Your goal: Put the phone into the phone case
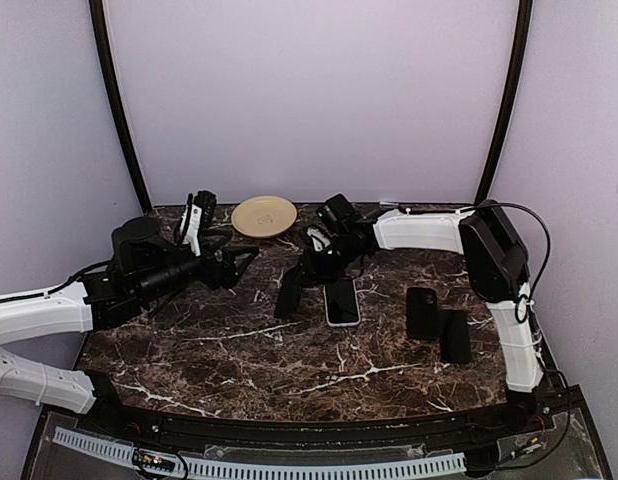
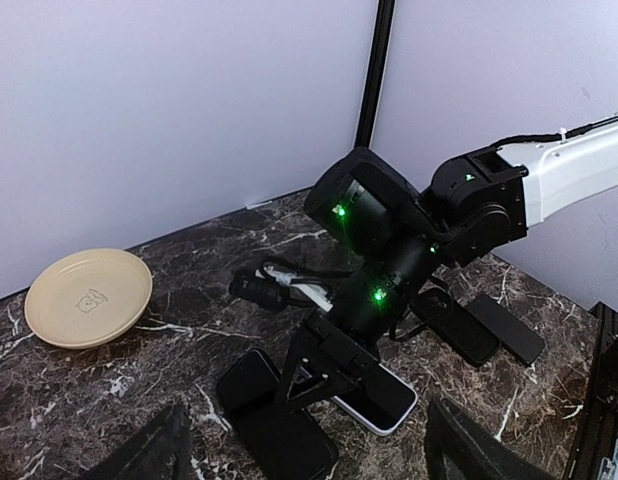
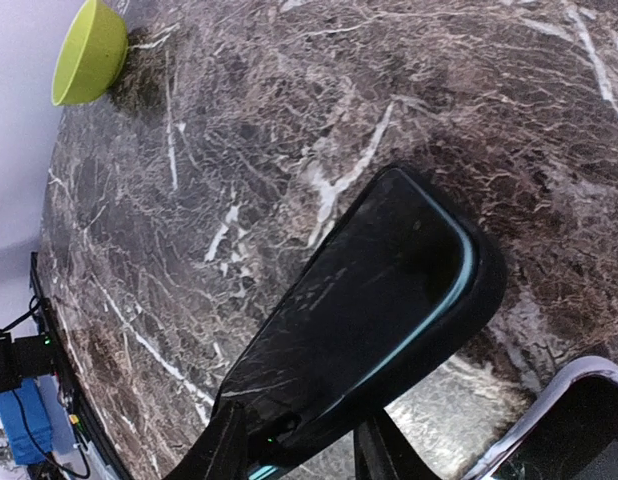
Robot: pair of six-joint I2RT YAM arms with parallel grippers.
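While the left gripper (image 1: 244, 262) hung spread open and empty over the left of the marble table (image 1: 239, 350), all the work was on the other side. The right gripper (image 3: 301, 445) was down at mid-table with its two fingers (image 3: 229, 440) set either side of the near end of a black phone case (image 3: 389, 290), and the fingers were opening, not clamped on that end. The case showed a raised rim with a teal line inside it and seemed tipped, far end on the marble. The phone (image 1: 341, 302), a dark screen in a pale silver edge, lay flat just to the right of the case, close beside it but not in it.

I took this for the early step: getting the case in hand or squared up, with the phone not yet touched. What came next would call for the case laid open side up and held steady, then the phone lifted by its edges, lined up with the rim and pressed in a corner at a time. The idle left arm looked the natural one to pin the case.

A beige plate (image 1: 264, 216) sat at the back, and two dark slabs (image 1: 422, 312) lay close together to the right; I couldn't tell what those were.
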